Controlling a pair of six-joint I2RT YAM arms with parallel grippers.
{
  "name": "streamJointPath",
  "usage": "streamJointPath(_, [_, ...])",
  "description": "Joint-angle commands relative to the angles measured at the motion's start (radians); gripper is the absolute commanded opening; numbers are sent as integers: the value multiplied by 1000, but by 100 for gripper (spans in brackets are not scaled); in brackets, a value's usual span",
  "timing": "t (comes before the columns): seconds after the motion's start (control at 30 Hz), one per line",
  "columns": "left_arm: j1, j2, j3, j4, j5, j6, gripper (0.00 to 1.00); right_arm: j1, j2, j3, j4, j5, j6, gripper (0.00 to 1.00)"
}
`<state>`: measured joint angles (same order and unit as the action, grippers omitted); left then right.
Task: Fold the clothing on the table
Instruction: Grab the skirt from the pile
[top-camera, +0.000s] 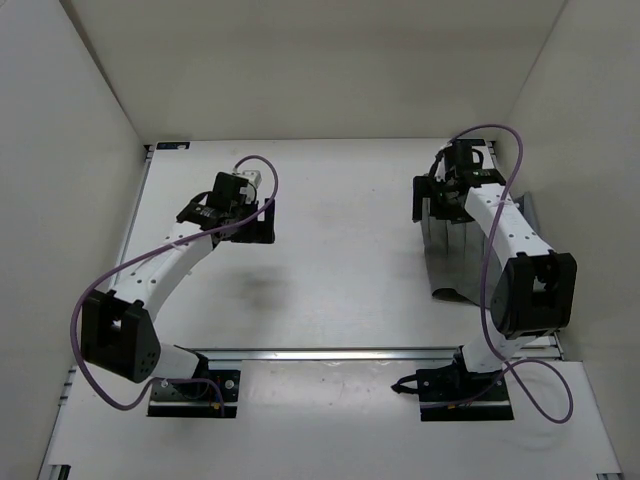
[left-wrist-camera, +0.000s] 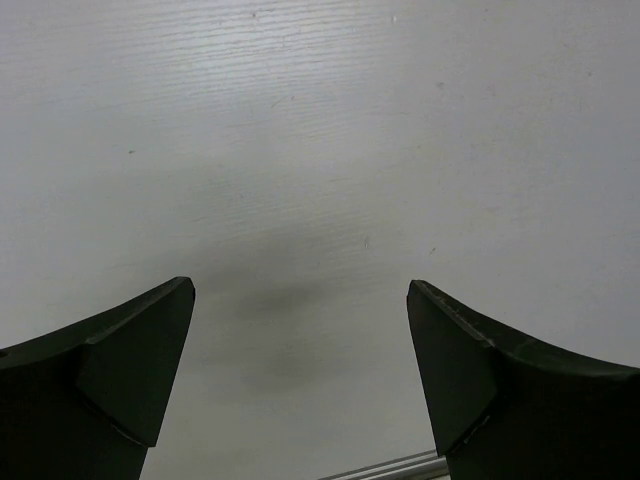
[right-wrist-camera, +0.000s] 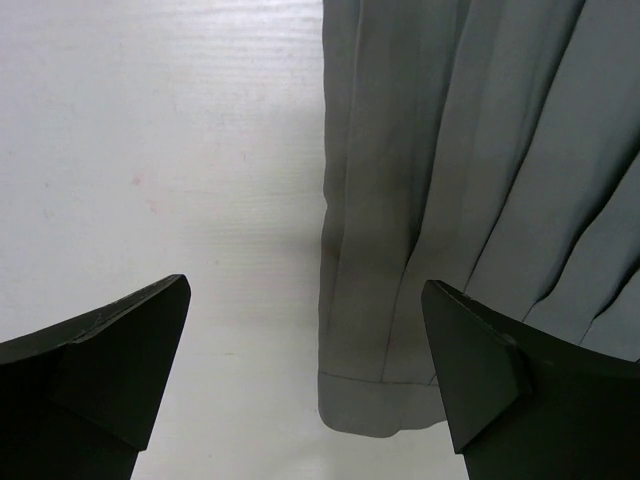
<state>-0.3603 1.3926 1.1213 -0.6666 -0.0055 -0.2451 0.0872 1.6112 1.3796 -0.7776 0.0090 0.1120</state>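
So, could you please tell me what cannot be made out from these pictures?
Top view: the right arm covers much of the clothing, so its outline is unclear.
Right wrist view: the clothing runs off the top and right edges; only one hemmed corner shows.
Left wrist view: only the table shows past the left gripper; the clothing is out of frame.

Plain white walls (top-camera: 320, 60) stand on three sides.

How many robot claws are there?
2. The left gripper is open over bare table, on the left side. The right gripper is open above the grey pleated clothing edge, on the right. None seem hidden.
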Motion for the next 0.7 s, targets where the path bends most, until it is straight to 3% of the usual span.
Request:
streamJointPath(0.0, [-28,-37,55,-11,-24,10,98,32,-13,1,-11,34,5,99])
streamJointPath(0.07, [-23,-67,23,33,-60,33,99,49,-16,-10,12,90,-9,99])
streamJointPath(0.2, [44,-67,8,78,2,46,99,43,-8,10,-34,120,46,99])
streamJointPath(0.27, [-1,-34,78,36,-1,78,98,39,-19,-28,-36,91,55,98])
streamJointPath(0.4, [-95,-43,92,39,-56,139,99,36,-16,-89,-11,184,64,98])
streamJointPath(0.67, [-108,-73,45,22,-27,182,98,72,88,-73,6,174,77,97])
